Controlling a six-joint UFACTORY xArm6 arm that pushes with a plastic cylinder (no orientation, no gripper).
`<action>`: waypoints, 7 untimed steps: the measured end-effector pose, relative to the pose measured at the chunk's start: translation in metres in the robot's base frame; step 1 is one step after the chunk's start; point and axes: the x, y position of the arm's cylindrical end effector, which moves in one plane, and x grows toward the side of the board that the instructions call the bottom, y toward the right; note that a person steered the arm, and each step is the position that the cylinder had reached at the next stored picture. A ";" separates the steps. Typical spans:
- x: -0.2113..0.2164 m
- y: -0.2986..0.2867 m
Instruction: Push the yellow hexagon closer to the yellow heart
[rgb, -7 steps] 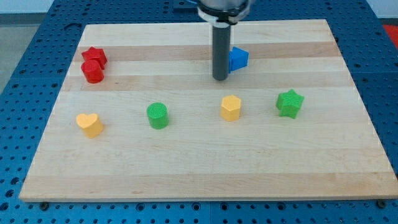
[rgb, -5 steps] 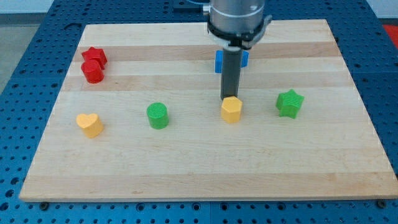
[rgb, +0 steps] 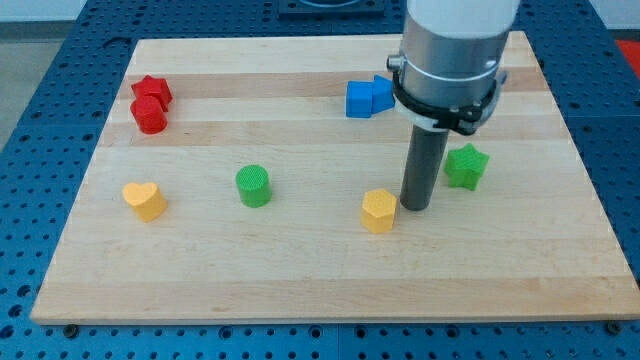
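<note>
Pincer: none on my rig; my tip (rgb: 416, 207) sits just right of the yellow hexagon (rgb: 378, 211).
Yellow heart (rgb: 145, 200): bench (rgb: 300, 280) left, well apart.
Writing: none readable.

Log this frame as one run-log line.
my tip: right of yellow hexagon, close | yellow heart: far left | green cylinder: between them | goal: not met

My tip (rgb: 416, 207) was set just right of the yellow hexagon block (rgb: 378, 211) (touching or nearly), the yellow heart block (rgb: 145, 200) lying far left.
</note>
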 end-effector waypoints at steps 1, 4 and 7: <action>0.005 -0.046; 0.009 -0.098; 0.038 -0.117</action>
